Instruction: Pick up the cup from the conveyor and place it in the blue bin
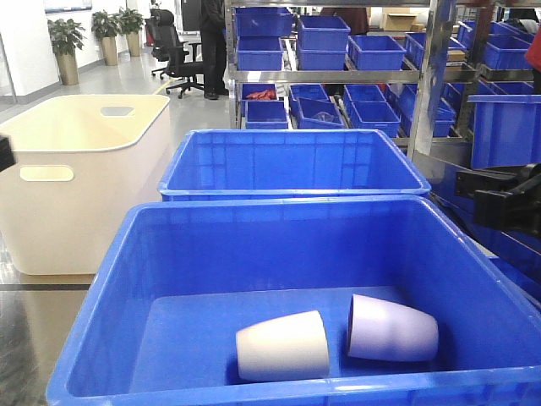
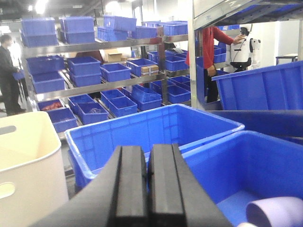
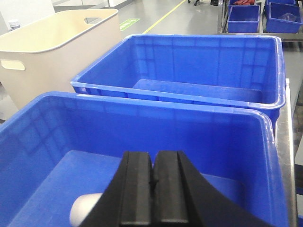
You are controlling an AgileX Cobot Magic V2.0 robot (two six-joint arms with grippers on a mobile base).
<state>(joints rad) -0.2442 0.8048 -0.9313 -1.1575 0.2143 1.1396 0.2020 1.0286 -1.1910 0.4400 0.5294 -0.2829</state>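
2 cups [image 1: 282,345] in near blue bin [image 1: 101,296] — 1 cream, 1 lilac; left hand [image 2: 147,182], right hand [image 3: 153,182] pressed closed, holding nothing.

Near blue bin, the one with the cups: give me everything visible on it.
The near blue bin is a large, deep rectangular crate of glossy bright blue plastic with a thick rolled rim and smooth walls faintly marked in a grid. It stands upright and open, directly in front of a second, similar bin. On its floor lie two cups on their sides, a cream cup and a lilac cup, close together. Neither gripper touches it.
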